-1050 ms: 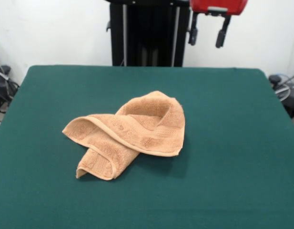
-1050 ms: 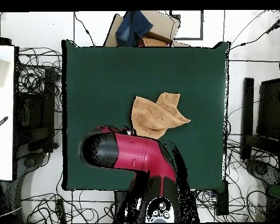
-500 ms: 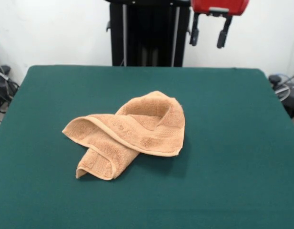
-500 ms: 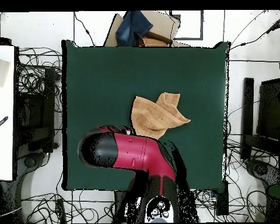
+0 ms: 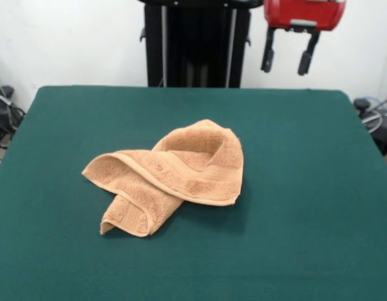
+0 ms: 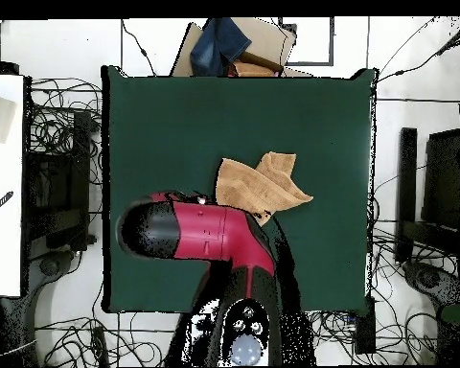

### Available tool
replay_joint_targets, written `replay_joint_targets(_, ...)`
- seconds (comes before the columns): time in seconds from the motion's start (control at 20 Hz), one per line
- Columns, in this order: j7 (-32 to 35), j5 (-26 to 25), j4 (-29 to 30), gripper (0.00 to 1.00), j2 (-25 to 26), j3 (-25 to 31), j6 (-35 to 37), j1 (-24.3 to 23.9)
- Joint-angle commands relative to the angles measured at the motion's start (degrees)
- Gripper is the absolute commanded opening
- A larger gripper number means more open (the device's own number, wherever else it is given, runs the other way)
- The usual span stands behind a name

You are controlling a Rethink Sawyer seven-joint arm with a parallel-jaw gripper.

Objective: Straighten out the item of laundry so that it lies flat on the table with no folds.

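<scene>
The item of laundry (image 5: 171, 175) is seen bunched near the middle of the green surface (image 5: 306, 157), slightly left of centre in the front view. One band is folded diagonally across another, so that a raised loop is formed at the far right and a doubled end is left at the near left. No part of it is spread flat, and the task is judged to be barely begun.

The hand (image 5: 288, 55) is held high above the far right edge of the surface, well apart from the cloth, with its two fingers (image 5: 266, 58) spread and nothing between them. In the overhead view only the red and black arm (image 6: 200, 235) is made out, so the hand itself cannot be told there.

Several layers are stacked where the bands cross; if that spot is pinched, the whole bundle may be lifted together and merely shifted. A hemmed edge could also be missed, and felt pinched instead.
</scene>
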Motion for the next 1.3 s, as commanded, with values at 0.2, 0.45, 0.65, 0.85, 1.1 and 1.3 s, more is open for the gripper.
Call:
replay_joint_targets(0.2,9.4,-0.7,-3.0,1.0,4.0,0.9,2.2,0.8)
replay_joint_targets(0.45,10.2,0.1,-1.7,1.0,4.1,1.0,1.6,0.8)
replay_joint_targets(0.65,10.6,-0.3,-1.3,1.0,4.3,0.6,-0.1,1.1)
replay_joint_targets(0.85,12.8,-0.5,-0.6,1.0,4.1,-1.3,-0.7,2.4)
replay_joint_targets(1.1,17.1,-1.5,-1.6,1.0,4.8,-6.9,-1.0,6.9)
replay_joint_targets(1.3,15.7,-1.0,-3.1,1.0,5.6,-8.1,0.3,7.8)
